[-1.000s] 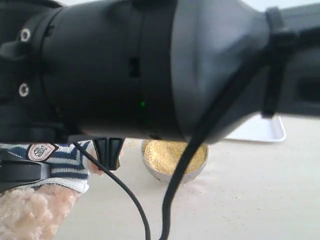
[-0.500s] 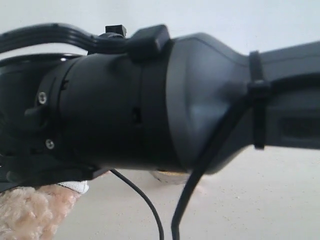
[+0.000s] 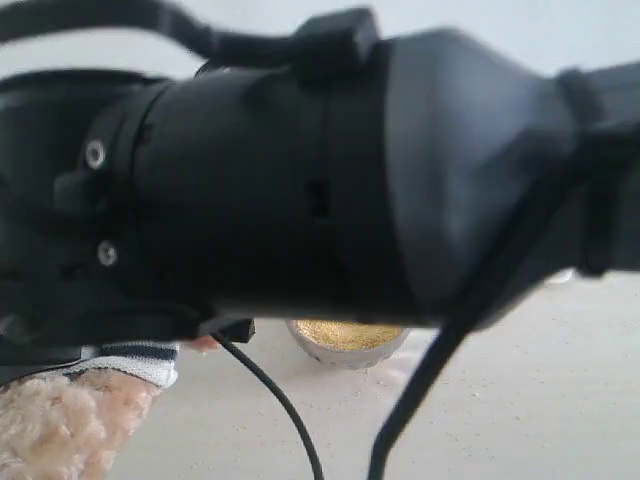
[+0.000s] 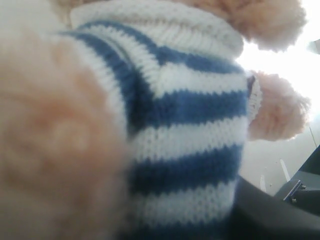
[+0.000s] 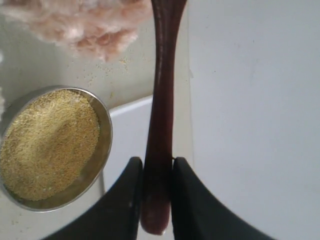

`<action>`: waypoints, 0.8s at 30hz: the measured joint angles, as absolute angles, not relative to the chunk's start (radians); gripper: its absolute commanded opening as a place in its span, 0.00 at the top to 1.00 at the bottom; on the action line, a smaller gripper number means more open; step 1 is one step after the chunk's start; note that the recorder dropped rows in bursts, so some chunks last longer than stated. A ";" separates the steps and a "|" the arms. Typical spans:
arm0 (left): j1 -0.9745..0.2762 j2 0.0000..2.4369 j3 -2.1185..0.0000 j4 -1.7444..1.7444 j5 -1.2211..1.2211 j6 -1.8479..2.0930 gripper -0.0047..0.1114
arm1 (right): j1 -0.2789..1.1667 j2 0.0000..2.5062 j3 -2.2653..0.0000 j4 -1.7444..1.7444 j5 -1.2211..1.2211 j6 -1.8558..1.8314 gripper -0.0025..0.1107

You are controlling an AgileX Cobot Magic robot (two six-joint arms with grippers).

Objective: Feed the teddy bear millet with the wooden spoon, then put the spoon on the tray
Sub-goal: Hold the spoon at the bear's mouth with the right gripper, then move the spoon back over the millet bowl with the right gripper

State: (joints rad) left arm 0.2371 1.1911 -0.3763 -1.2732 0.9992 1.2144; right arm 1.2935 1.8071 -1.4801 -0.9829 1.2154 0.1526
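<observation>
Across nearly the whole exterior view, you have a black robot arm (image 3: 300, 190) blocking the scene, a cable (image 3: 413, 402) hanging in front of the pale table (image 3: 530, 400). Under it, at the lower left, you can make out the teddy bear (image 3: 60, 430): fluffy light fur and the hem of its navy-and-white striped shirt. Your left wrist camera sits right against that bear, so stripes and fur fill the picture. Only a dark corner of the left gripper (image 4: 272, 217) shows, but it is partly open, most likely holding the bear.

The tray (image 5: 125, 135) appears in your right wrist view as a white surface with a low rim, just beyond the steel bowl (image 5: 106, 135) and partly hidden behind the spoon's handle. The bowl stands on the table near the bear, and the millet (image 5: 47, 145) fills it almost to the rim. In the exterior view the bowl peeks out below the arm, to the right of the bear.

Your right gripper (image 5: 157, 165) is clamped on the wooden spoon (image 5: 162, 90), both dark fingers (image 5: 125, 200) pressing the thick end of the handle from either side. You hold the spoon above the table, its slim shaft pointing away from the gripper toward a tuft of the bear's fur. Its far end runs out of frame, so you cannot see whether it carries grain. A few stray grains (image 5: 100, 75) dot the table between the bowl and the fur.
</observation>
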 measured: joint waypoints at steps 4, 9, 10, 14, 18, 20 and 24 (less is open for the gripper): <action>0.237 1.191 -0.376 -1.273 0.999 1.214 0.92 | 1.287 1.750 -1.480 -0.902 1.215 0.166 0.98; 0.237 1.191 -0.376 -1.273 0.999 1.214 0.92 | 1.270 1.697 -1.480 -0.777 1.215 0.168 0.98; 0.237 1.191 -0.376 -1.273 0.999 1.214 0.92 | 1.263 1.689 -1.480 -0.758 1.215 0.168 0.98; 0.237 1.191 -0.376 -1.273 0.999 1.214 0.92 | 1.218 1.649 -1.480 -0.670 1.215 0.167 0.98; 0.237 1.191 -0.376 -1.273 0.999 1.214 0.92 | 1.154 1.597 -1.478 -0.581 1.217 0.137 0.98; 0.237 1.191 -0.376 -1.273 0.999 1.214 0.92 | 1.124 1.572 -1.465 -0.543 1.217 0.121 0.98; 0.237 1.191 -0.376 -1.273 0.999 1.214 0.92 | 1.066 1.517 -1.380 -0.504 1.217 0.106 0.98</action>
State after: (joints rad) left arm 0.2371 1.1911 -0.3763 -1.2732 0.9992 1.2144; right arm 1.0663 1.5172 -1.3800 -0.5037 1.2172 0.1058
